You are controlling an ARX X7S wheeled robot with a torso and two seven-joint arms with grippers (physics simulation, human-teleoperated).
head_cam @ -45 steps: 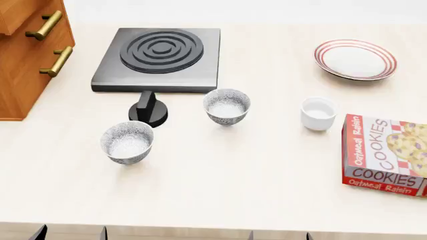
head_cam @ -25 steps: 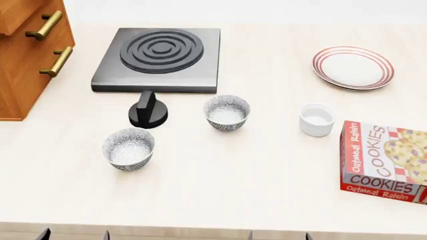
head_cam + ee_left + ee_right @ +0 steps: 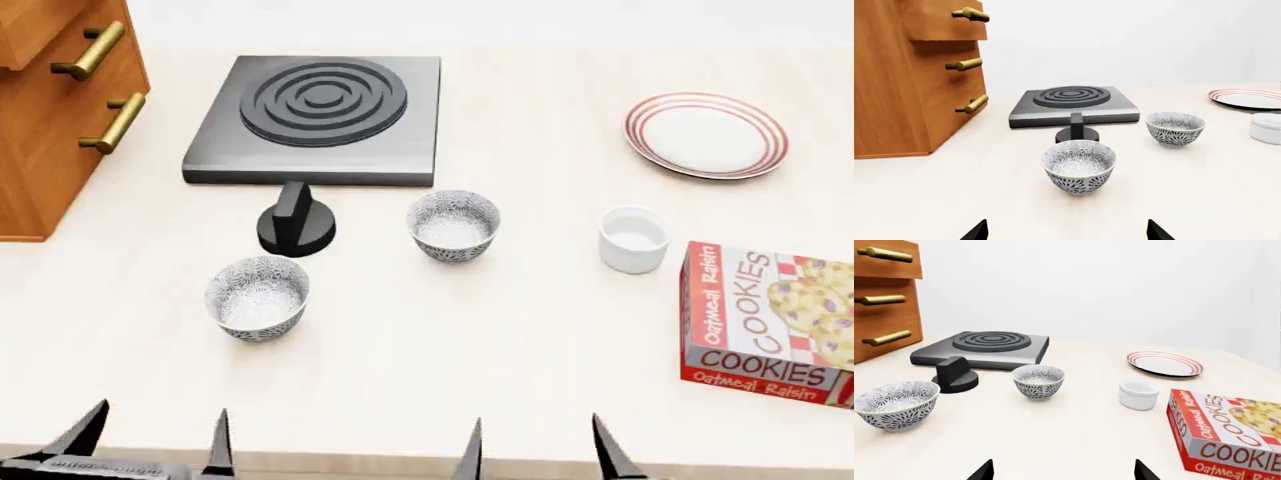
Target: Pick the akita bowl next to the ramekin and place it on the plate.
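Head view: we note both grippers, left gripper [image 3: 147,440] and right gripper [image 3: 534,445], spread and empty at 6 o'clock. Target akita bowl [image 3: 454,225] sits at 9 o'clock of the ramekin [image 3: 633,239]. Risk: seizing the other bowl [image 3: 256,297].

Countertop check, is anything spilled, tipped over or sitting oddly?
Nothing stands out. Both patterned bowls, the ramekin and the plate sit upright and apart; the cookie box lies flat.
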